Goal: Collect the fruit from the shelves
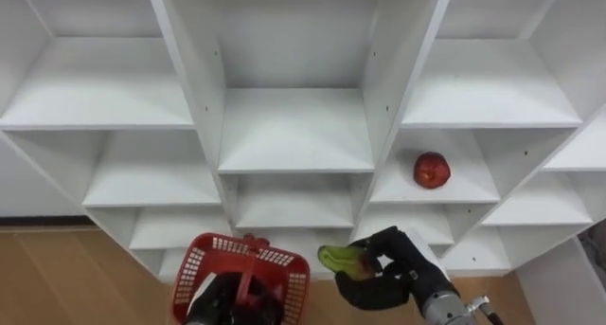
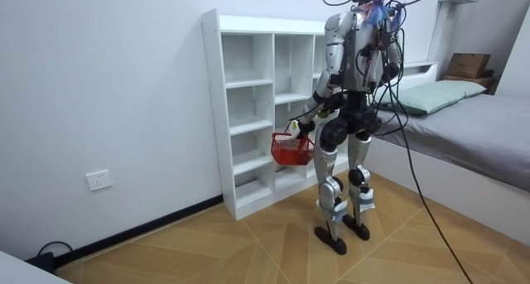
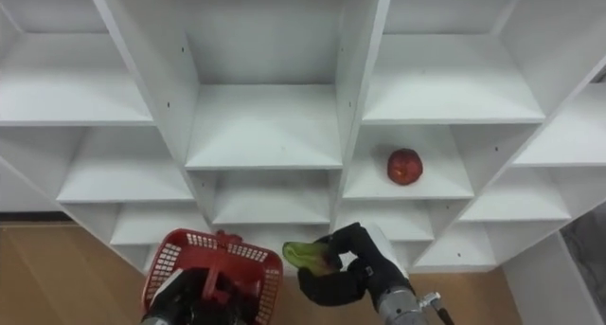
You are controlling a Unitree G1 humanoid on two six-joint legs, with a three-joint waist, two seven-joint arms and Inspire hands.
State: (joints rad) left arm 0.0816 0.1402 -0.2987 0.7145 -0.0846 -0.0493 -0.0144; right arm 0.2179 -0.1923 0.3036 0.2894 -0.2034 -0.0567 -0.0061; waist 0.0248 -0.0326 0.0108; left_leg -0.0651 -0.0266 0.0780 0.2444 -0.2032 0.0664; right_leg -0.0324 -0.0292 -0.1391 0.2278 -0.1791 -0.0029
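Note:
My right hand (image 1: 390, 274) is shut on a green fruit (image 1: 343, 259), held just right of a red mesh basket (image 1: 282, 259) and slightly above its rim. The basket hangs low in front of me by its handle, with my left hand (image 1: 216, 304) curled round that handle and partly hidden behind the mesh. A red apple (image 1: 431, 170) rests on a shelf of the white closet (image 1: 294, 126), in the compartment up and to the right of my right hand. In the room view I stand upright facing the closet (image 2: 248, 110), with the basket (image 2: 291, 149) at hip height.
The closet's other compartments hold nothing. Its upright dividers (image 1: 393, 88) frame the apple's shelf. Wooden floor (image 1: 66, 278) shows at the lower left. A bed (image 2: 464, 127) stands behind me at the room view's right.

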